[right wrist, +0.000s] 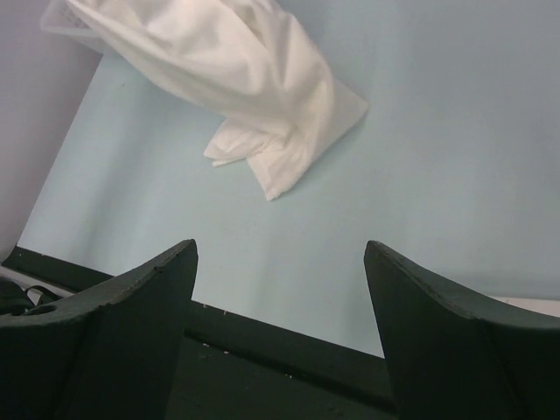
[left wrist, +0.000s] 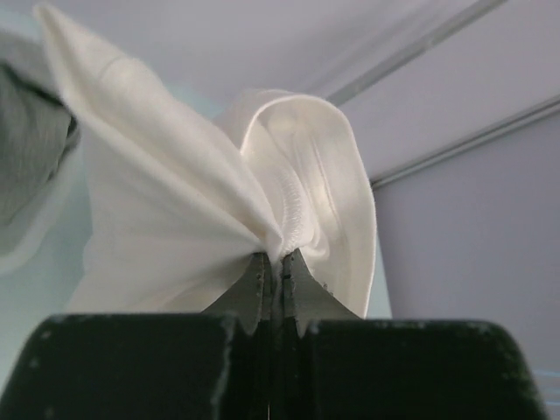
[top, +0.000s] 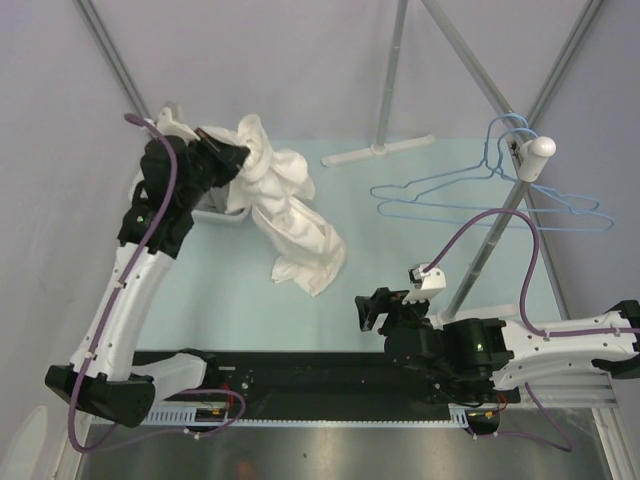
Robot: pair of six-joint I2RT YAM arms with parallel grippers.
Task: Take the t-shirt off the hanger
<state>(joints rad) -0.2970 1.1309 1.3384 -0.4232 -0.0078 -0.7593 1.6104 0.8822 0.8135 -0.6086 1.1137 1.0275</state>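
The white t-shirt hangs from my left gripper at the back left, its lower end trailing onto the pale green table. The left gripper is shut on a bunched fold of the t-shirt. The blue wire hanger hangs bare from a white hook on the stand at the right, apart from the shirt. My right gripper is open and empty low over the table's front edge; the t-shirt lies ahead of it.
A small white bin sits under the shirt at the back left. A metal stand with a T-shaped foot stands at the back centre. Slanted frame poles rise at the right. A black rail runs along the near edge.
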